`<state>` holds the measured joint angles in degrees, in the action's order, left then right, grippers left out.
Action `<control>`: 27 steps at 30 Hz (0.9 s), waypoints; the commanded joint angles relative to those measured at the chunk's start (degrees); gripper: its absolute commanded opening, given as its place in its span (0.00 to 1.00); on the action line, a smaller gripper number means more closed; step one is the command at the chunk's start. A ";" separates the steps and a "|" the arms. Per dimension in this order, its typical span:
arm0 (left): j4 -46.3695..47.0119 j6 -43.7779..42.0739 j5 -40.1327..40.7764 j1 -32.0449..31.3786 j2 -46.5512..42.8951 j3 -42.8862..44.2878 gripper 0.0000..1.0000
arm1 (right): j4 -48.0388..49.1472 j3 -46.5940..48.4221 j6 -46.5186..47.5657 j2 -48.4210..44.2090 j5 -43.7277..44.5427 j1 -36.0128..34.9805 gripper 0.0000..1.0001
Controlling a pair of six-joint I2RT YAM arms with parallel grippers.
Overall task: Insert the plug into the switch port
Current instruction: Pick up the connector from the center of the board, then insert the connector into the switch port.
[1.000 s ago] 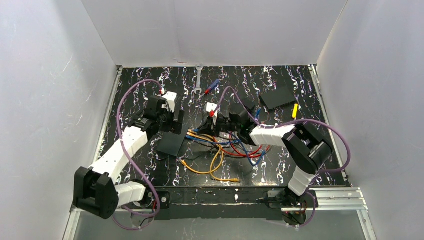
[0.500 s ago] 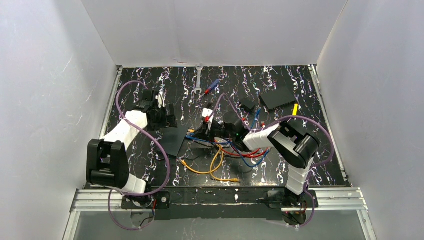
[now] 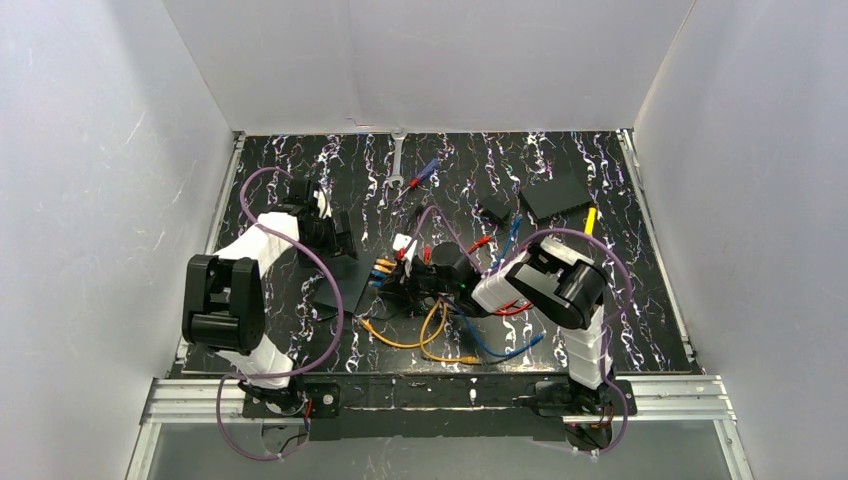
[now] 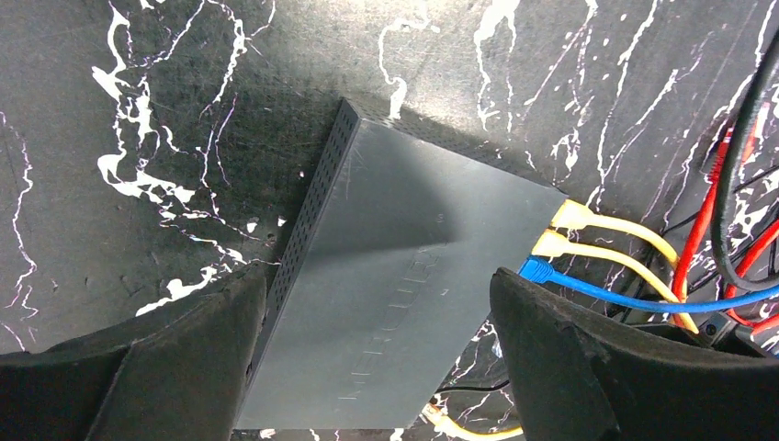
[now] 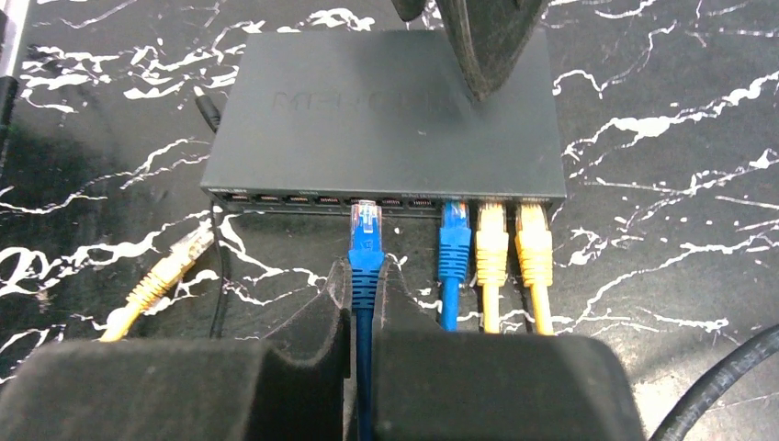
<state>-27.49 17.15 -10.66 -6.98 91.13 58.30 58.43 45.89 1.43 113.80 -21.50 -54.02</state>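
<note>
Right wrist view alone shows right hand (image 5: pixel 365 285) pinching plug (image 5: pixel 366 230) at switch (image 5: pixel 367 119); left hand (image 4: pixel 377 294) spread

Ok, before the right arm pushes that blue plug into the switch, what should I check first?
1. Grip: the right tool is shut on the blue plug just behind its head: ok.
2. Alignment: the plug tip sits at the port row of the switch, facing it squarely: ok.
3. Target port free: the socket ahead looks empty, and the seated plugs sit to its right: ok.
4. Switch braced: the left tool is open astride the switch, and whether it touches it: cannot tell.
5. Path clear: the loose yellow plug lies off to the left, apart: ok.
6. Latch tab orientation: cannot tell.
</note>
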 commanded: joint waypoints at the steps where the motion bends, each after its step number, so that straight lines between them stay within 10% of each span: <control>1: -2.35 0.30 -2.05 0.87 1.58 2.37 0.89 | 5.24 -0.01 -1.08 1.51 2.74 -0.21 0.01; 27: -6.08 -0.44 -9.59 1.25 7.87 5.01 0.83 | 8.45 1.31 -4.07 5.93 10.05 -2.00 0.01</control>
<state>-30.72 16.91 -15.99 -5.67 98.72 61.69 63.37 45.98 -2.22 118.65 -13.93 -55.42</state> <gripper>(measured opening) 0.838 0.096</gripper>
